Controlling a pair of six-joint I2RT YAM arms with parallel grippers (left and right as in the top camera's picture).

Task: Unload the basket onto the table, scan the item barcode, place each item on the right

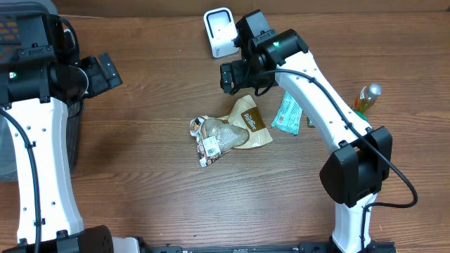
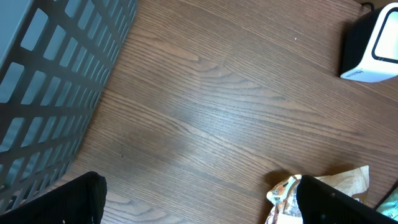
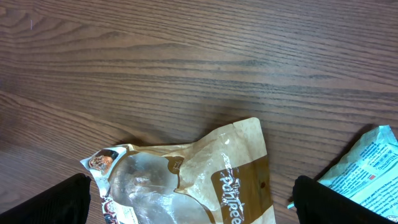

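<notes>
Jaws were apart on right end effector, at 12 o'clock of tan crinkled plastic pouch; left end effector apart too.

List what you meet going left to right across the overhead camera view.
Grey basket → left gripper → brown snack pouch → teal packet → bottle. The scanner and right gripper overlap the pouch, so I left them out.

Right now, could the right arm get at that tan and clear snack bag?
Probably yes: the right gripper hangs open close to the tan and clear snack bag, nothing between them.
</notes>
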